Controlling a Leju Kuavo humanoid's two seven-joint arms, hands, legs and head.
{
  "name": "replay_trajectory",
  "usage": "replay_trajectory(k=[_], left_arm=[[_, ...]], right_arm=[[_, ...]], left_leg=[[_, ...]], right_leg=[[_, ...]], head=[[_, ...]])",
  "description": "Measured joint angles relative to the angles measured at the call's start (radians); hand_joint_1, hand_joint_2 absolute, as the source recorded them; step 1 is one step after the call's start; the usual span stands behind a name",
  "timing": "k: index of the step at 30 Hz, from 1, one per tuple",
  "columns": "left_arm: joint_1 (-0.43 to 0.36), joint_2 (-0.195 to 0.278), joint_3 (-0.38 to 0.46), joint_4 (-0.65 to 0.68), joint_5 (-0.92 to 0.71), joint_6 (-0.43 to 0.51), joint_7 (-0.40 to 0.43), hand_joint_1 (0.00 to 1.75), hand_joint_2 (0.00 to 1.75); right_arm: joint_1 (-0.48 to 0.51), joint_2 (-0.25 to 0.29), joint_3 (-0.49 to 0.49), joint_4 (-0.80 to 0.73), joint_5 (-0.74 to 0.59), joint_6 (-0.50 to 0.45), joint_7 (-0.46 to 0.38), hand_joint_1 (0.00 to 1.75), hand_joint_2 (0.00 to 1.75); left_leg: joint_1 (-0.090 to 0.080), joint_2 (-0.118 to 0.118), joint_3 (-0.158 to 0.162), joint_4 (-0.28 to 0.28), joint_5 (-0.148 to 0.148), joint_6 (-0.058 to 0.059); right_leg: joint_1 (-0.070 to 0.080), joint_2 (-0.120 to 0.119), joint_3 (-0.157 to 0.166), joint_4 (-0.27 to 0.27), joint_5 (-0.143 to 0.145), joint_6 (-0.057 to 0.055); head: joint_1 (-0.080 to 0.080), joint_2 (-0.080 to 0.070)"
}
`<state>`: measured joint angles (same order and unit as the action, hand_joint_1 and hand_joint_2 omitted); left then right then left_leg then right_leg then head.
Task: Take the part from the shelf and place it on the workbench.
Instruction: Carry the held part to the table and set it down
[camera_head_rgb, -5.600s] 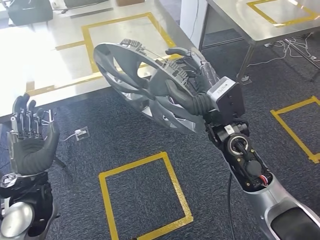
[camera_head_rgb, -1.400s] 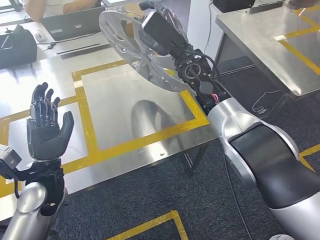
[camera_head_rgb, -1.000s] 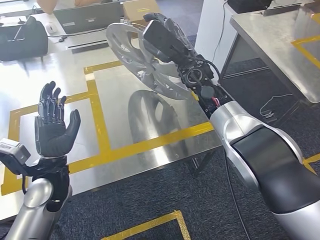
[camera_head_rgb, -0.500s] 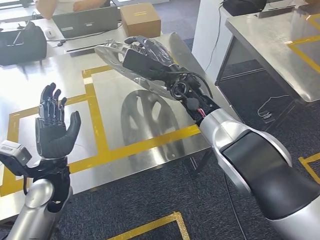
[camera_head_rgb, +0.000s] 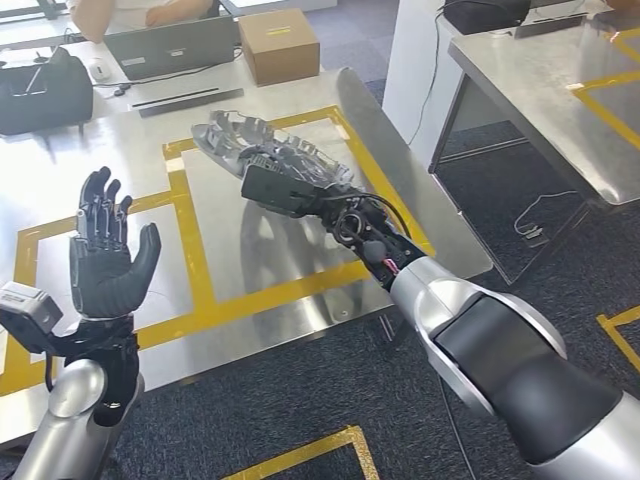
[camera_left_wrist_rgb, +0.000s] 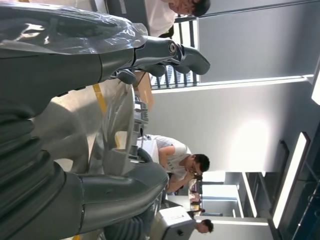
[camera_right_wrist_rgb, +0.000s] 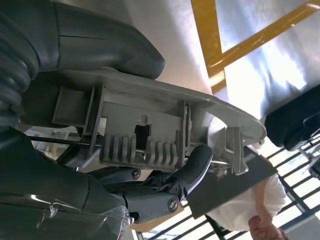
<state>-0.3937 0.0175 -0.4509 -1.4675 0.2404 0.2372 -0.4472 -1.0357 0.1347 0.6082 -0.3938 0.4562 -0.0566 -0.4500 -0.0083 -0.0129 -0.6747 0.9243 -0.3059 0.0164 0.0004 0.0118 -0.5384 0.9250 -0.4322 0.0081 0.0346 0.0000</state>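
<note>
My right hand (camera_head_rgb: 302, 185) grips the wheel cover (camera_head_rgb: 249, 145) low over the workbench (camera_head_rgb: 226, 250). Setting down and letting go remain, I judge. My left hand (camera_head_rgb: 106, 255) is spread, empty.

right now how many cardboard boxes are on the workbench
1. A brown cardboard box sits at the far edge of the workbench, beside the laptop and beyond the wheel cover held by the right hand. Others may lie outside the head view.

A cardboard box (camera_head_rgb: 278, 44), a laptop (camera_head_rgb: 170, 44) and a black bag (camera_head_rgb: 45, 90) sat at the table's far edge, near a seated person (camera_head_rgb: 143, 12).
</note>
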Motion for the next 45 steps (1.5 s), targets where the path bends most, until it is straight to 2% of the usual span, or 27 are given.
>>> replay_trajectory(k=[4, 15, 19, 25, 31, 40, 42, 45], left_arm=[[0.0, 0.0, 0.0, 0.0, -0.003, 0.0, 0.006, 0.0, 1.75], [-0.001, 0.001, 0.0, 0.006, 0.029, -0.003, 0.027, 0.0, 1.75], [-0.002, 0.002, 0.0, 0.014, 0.032, -0.004, 0.026, 0.0, 0.0], [-0.007, 0.004, 0.0, 0.027, 0.037, 0.0, 0.037, 0.0, 0.0], [-0.007, 0.007, 0.001, 0.034, 0.039, 0.01, 0.037, 0.0, 0.0], [-0.007, 0.011, 0.001, 0.036, 0.038, 0.013, 0.037, 0.0, 0.0], [-0.006, 0.012, 0.002, 0.037, 0.035, 0.019, 0.037, 0.0, 0.0], [0.0, 0.017, 0.003, 0.037, 0.026, 0.036, 0.04, 0.0, 0.0]], right_arm=[[0.017, 0.002, 0.008, 0.0, -0.005, 0.012, 0.004, 0.0, 0.0], [0.028, 0.001, 0.011, 0.008, -0.029, 0.018, 0.016, 0.0, 0.0], [0.028, 0.0, 0.011, 0.009, -0.041, 0.021, 0.018, 0.0, 0.0], [0.027, -0.006, -0.001, 0.012, -0.105, 0.041, 0.024, 0.0, 0.0], [0.024, -0.01, -0.03, 0.007, -0.196, 0.077, -0.008, 0.0, 0.0], [0.023, -0.01, -0.059, -0.003, -0.227, 0.099, -0.013, 0.0, 0.0], [0.027, -0.01, -0.068, -0.013, -0.292, 0.143, -0.007, 0.0, 0.0], [0.055, -0.01, -0.082, -0.065, -0.469, 0.213, 0.046, 0.0, 0.0]], left_leg=[[0.0, 0.0, 0.0, 0.0, -0.001, -0.001], [0.0, 0.001, 0.001, 0.0, -0.002, -0.002], [0.0, 0.001, 0.001, 0.0, -0.002, -0.003], [0.001, 0.001, 0.001, 0.0, -0.002, -0.003], [0.001, 0.001, 0.001, 0.0, -0.003, -0.003], [0.001, 0.001, 0.001, 0.0, -0.003, -0.004], [0.001, 0.001, 0.001, 0.0, -0.003, -0.004], [0.002, 0.001, 0.002, 0.0, -0.003, -0.004]], right_leg=[[0.0, 0.0, 0.0, 0.0, -0.001, -0.001], [-0.001, 0.001, 0.0, 0.0, -0.002, -0.001], [-0.001, 0.001, 0.0, 0.0, -0.002, -0.001], [-0.001, 0.001, 0.0, 0.0, -0.002, -0.002], [-0.001, 0.002, 0.0, 0.0, -0.002, -0.002], [-0.001, 0.002, 0.001, 0.0, -0.002, -0.002], [-0.001, 0.002, 0.001, 0.0, -0.002, -0.002], [0.0, 0.002, 0.001, 0.0, -0.003, -0.002]], head=[[0.0, 0.0], [0.0, 0.0], [-0.001, 0.0], [0.0, 0.0], [0.001, 0.0], [0.002, 0.0], [0.002, 0.0], [0.003, 0.0]])
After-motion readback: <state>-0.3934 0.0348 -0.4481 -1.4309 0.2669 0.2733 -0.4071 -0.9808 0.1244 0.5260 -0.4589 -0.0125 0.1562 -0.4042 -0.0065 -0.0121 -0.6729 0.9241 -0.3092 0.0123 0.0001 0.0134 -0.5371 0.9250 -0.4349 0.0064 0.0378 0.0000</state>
